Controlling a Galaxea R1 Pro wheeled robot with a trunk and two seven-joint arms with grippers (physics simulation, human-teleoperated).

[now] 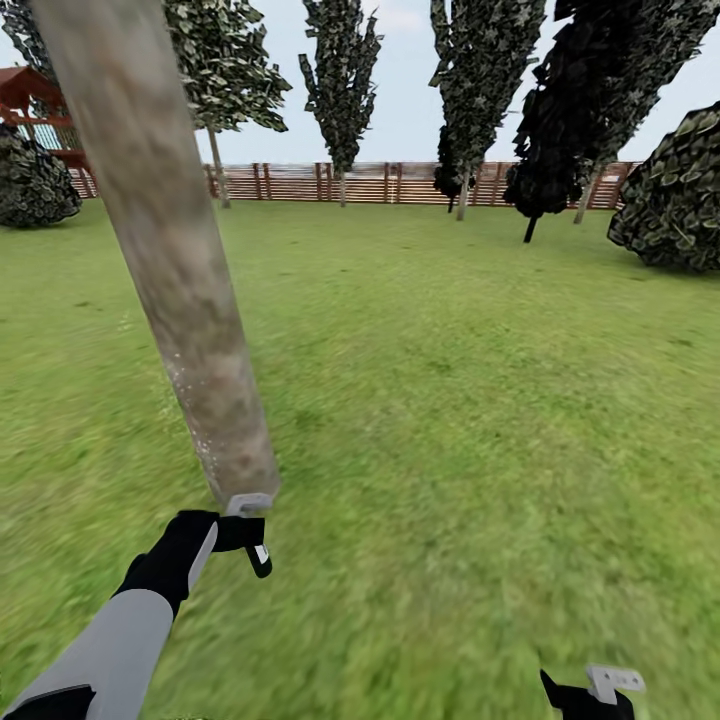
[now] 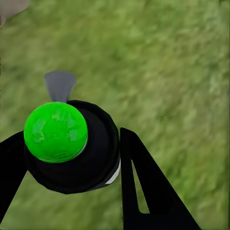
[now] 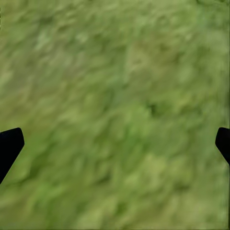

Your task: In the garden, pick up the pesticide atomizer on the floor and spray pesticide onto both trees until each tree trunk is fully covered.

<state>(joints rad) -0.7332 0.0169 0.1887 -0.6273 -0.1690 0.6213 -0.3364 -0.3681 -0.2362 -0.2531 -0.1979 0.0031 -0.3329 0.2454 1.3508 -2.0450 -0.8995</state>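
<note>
You see one thick tree trunk, one atomizer, two grippers, one wooden fence, two round bushes.

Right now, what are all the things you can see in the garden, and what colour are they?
Thick leaning tree trunk: one, mottled grey-beige, close ahead at left.
Slim dark cypress-like trees: several, dark green, along the fence.
Round bushes: two, dark green, far left and far right.
Slatted wooden fence: one, brown, at the lawn's far edge.
Grass lawn: green, all around.
Dark spray bottle: one, black with a bright green round top, between the left pincer's fingers.
Left pincer: black, by the trunk's base.
Right pincer: black, open over grass.
</note>
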